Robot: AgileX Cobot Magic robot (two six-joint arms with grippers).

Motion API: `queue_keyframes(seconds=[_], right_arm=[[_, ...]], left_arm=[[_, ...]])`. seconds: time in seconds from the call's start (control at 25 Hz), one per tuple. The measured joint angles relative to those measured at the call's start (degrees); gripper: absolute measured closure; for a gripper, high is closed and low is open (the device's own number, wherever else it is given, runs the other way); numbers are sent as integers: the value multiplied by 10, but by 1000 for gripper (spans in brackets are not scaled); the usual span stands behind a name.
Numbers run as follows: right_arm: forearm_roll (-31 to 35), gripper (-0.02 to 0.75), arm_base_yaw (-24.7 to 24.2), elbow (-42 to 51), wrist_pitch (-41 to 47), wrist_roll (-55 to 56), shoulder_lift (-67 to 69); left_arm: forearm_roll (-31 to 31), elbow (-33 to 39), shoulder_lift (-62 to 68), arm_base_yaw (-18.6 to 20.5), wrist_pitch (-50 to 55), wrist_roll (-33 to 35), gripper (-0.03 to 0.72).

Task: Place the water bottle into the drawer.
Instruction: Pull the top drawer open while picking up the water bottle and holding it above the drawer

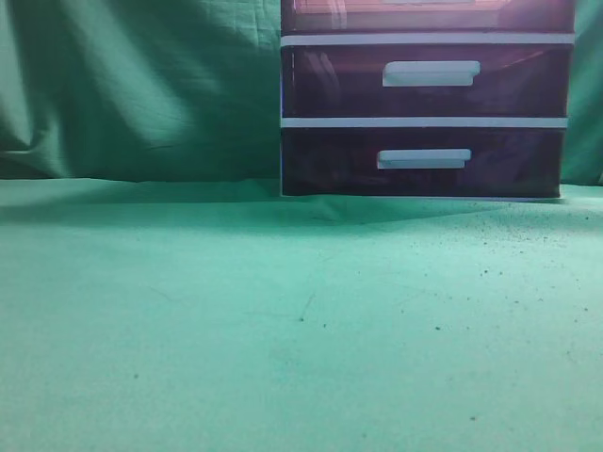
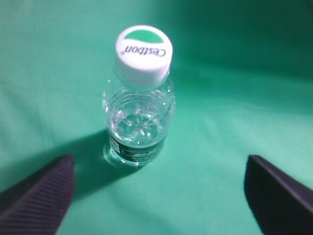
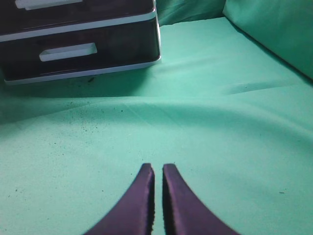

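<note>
Your left hand (image 2: 156, 196) hangs spread wide with the upright water bottle (image 2: 139, 103) standing untouched beyond its fingers on the green-clothed tabletop (image 1: 283, 320), your right hand (image 3: 157, 196) pinched closed, the drawer (image 1: 429, 14) atop the cabinet.

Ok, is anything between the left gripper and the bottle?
Nothing visible. The left gripper is open, fingers wide apart, and the bottle stands upright on bare green cloth ahead of the gap, slightly left of its centre.

one water bottle (image 2: 139, 112), one cabinet (image 1: 426, 99), three drawers, two grippers
</note>
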Motion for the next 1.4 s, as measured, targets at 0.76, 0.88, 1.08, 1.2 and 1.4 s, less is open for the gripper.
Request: queue_keyframes(seconds=[0.76,0.88,1.08,1.2,1.4], right_arm=[[0,688,0,0,0,0,0],[0,688,0,0,0,0,0],[0,688,0,0,0,0,0],[0,688,0,0,0,0,0],[0,688,0,0,0,0,0]], left_arm=[[0,-42,251,-1,-219,1,184],[0,-55,273,-10,-232,3,277],[30,-63,279,-28,-229,4,398],[50,-94,279,-45,-164,4,398],[59,-196,251,-82,7,4,398]])
